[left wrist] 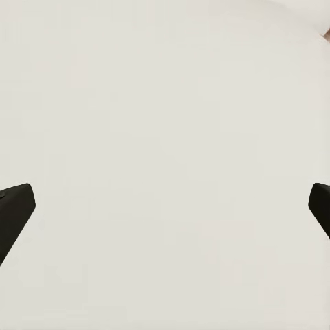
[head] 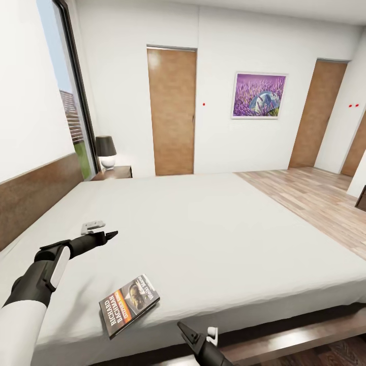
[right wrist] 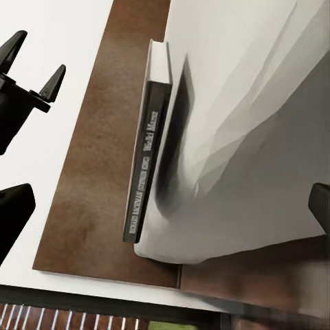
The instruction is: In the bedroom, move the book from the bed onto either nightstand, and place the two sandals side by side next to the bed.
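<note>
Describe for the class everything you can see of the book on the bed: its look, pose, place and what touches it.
The book is a thin paperback with a dark cover showing a face photo, an orange band and white "RICHARD BACHMAN" lettering. It lies flat and closed, cover up, turned at an angle, near the bed's front edge on the pale mattress. The right wrist view shows its dark lettered spine and white page block. Only the mattress touches it; the right gripper is close, the left gripper farther off.

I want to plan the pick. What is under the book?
The book lies flat on the bed, near its front edge. Only pale mattress shows around it. The patch directly beneath is covered by the book.
</note>
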Available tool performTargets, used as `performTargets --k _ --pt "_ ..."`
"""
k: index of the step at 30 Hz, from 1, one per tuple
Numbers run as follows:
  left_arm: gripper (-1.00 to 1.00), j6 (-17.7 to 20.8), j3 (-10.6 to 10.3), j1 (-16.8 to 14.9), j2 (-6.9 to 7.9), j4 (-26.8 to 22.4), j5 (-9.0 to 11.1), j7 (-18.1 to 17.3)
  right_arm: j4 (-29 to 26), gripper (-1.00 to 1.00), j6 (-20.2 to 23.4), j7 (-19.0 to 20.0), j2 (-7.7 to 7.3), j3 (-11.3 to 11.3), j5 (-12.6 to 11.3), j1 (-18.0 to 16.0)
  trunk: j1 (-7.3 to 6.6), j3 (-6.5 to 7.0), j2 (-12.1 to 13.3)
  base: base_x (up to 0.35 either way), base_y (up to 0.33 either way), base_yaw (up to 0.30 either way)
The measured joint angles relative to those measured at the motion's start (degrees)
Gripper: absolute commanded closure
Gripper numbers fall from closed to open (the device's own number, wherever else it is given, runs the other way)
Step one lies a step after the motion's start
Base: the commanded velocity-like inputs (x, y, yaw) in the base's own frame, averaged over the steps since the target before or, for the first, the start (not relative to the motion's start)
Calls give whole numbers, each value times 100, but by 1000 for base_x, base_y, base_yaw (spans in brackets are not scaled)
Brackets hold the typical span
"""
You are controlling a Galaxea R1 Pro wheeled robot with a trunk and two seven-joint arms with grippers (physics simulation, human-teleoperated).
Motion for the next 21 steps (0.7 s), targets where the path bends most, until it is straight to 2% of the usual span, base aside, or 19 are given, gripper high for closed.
performTargets --k 21 --pt "-100 0 0 -3 -2 -4 0 3 31 -100 3 -103 26 -5 -6 0 0 0 0 0 0 0"
